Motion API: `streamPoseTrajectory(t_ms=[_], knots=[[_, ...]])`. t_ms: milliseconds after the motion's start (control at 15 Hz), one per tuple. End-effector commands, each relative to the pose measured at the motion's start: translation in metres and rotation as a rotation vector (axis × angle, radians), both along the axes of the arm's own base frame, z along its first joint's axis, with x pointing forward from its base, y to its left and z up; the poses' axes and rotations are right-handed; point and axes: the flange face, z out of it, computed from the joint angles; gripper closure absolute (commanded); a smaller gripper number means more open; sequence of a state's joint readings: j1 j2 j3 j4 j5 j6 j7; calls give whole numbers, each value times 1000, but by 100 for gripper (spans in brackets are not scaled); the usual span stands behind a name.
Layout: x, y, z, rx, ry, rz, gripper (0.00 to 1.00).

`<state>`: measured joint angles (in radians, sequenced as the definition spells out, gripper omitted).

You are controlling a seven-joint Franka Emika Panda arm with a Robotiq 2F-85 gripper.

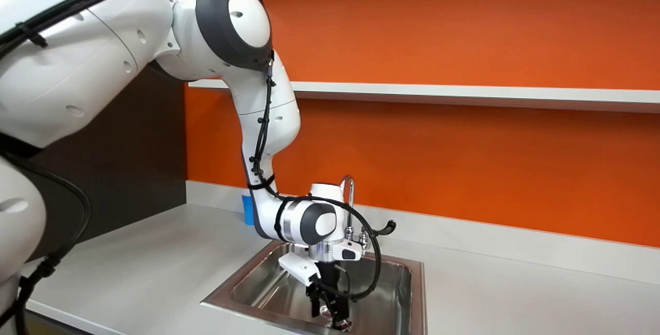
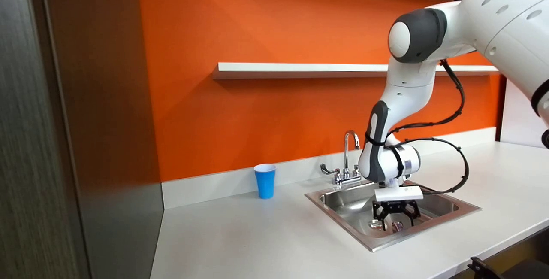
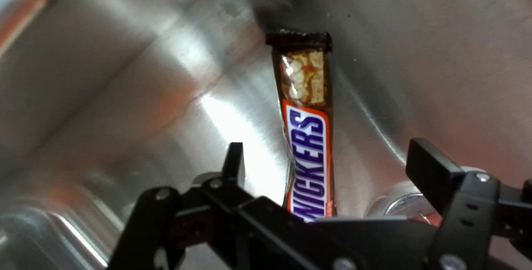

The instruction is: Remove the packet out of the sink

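The packet, a brown SNICKERS wrapper [image 3: 308, 145], lies on the bottom of the steel sink in the wrist view, its lower end hidden behind the gripper. It shows small and reddish between the fingers in an exterior view [image 2: 397, 226]. The sink [image 1: 417, 296] also shows in an exterior view [image 2: 339, 217]. My gripper [image 3: 327, 153] points down inside the basin, fingers spread and empty. In the wrist view one finger is on each side of the packet, with gaps on both sides. The gripper also shows in both exterior views [image 1: 328, 318] [image 2: 398, 224].
A round drain [image 3: 401, 199] is beside the packet, partly behind a finger. A chrome faucet [image 2: 346, 154] stands at the sink's back edge. A blue cup [image 2: 265, 182] stands on the white countertop [image 2: 240, 231]. A white shelf [image 1: 464, 90] crosses the orange wall.
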<state>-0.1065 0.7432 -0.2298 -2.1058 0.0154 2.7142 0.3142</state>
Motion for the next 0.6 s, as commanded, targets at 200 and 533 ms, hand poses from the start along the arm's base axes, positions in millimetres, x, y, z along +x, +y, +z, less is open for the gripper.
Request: streamPoseTrajectory(t_ms=[200, 533], knots=[[1, 0, -4, 3, 30, -16, 0], [1, -1, -5, 2, 36, -19, 0]])
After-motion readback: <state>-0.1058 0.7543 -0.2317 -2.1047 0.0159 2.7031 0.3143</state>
